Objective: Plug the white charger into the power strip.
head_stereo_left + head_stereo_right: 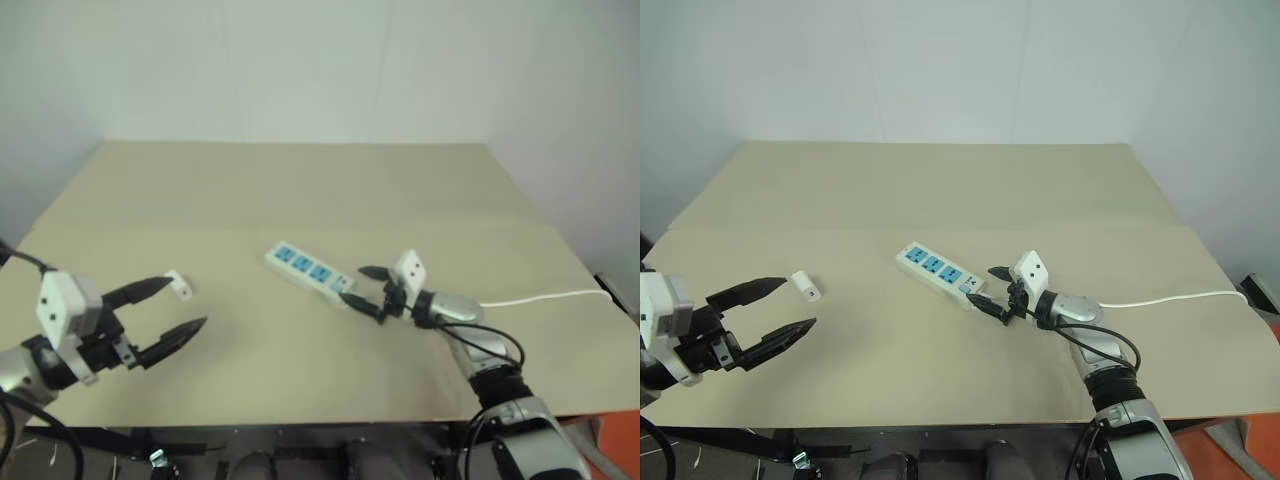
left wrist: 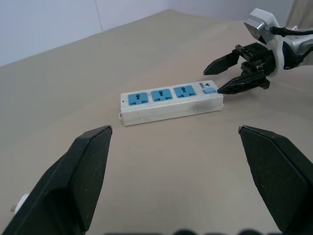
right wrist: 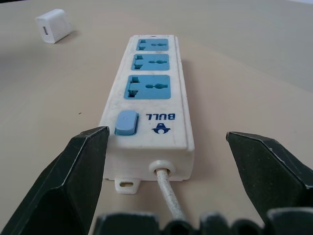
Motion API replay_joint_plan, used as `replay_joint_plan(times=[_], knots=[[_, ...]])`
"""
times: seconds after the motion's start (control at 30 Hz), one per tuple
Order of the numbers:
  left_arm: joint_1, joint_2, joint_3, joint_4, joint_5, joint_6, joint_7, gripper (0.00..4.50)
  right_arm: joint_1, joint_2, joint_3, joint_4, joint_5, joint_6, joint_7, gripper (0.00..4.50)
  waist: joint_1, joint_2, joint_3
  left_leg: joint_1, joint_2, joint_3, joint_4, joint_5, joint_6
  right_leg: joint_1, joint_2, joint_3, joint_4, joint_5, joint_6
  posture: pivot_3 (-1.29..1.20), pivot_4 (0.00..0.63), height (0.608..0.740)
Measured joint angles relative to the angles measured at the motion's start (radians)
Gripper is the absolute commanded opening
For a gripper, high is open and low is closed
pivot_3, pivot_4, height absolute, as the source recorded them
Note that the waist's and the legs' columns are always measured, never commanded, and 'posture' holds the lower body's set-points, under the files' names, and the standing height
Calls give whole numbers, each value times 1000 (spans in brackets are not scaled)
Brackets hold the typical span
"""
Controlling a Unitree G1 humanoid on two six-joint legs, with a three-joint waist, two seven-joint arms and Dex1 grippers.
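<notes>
Right gripper (image 1: 989, 289), fingers spread wide and holding nothing, sits at the cord end of the strip (image 1: 936, 270), one fingertip to either side of that end; no contact can be made out. Its wrist view looks along the strip from the cord end: a blue switch (image 3: 125, 122) lies nearest, then three blue sockets in a row, with the cord (image 3: 168, 198) leaving the end face between the two fingers and passing out of view behind the gripper body. Beyond the gripper, in the head views, the cord reappears as a thin white line running to the table's right edge, where it is cut off. Left gripper (image 1: 768, 309), also spread wide and empty, hangs over the left part of the table (image 1: 940, 190), well apart from the strip. The charger (image 1: 806, 286) lies loose on the table and in the head views shows just beside the tip of the left gripper's upper finger; the tip is well above the charger and does not touch it. In the left wrist view the charger is almost wholly hidden behind one finger, only a white corner showing at the frame's edge. Its prongs cannot be made out in any view. The charger is unplugged and all three sockets are vacant. The strip lies flat and slantwise near the table's middle.
</notes>
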Motion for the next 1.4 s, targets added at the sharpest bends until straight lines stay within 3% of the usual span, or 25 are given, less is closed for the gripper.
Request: replay_joint_plan(times=[0.37, 1.0, 1.4], knots=[[2, 3, 1, 0, -37, 10, -9, 4500, -11, 44, -5, -6, -10, 21, 21, 4466, 3, 0, 0, -3, 0, 0, 0, 0, 0, -2, 0, 0, 0, 0, 1, 0, 150, 740], [2, 33, 2, 1, -94, 31, -20, 4500, -172, 148, -4, 296, -117, -108, 28, 4466, -8, 0, 0, 0, 1, 0, 0, 0, 0, 0, 1, 0, 0, 1, 1, 0, 150, 740], [13, 33, 2, -5, -97, 32, -8, 4500, -203, 159, -7, 353, -146, -151, 60, 4466, -24, 0, 0, 0, 1, 0, 0, 0, 0, 0, 0, 0, 0, 1, 1, 0, 150, 740]])
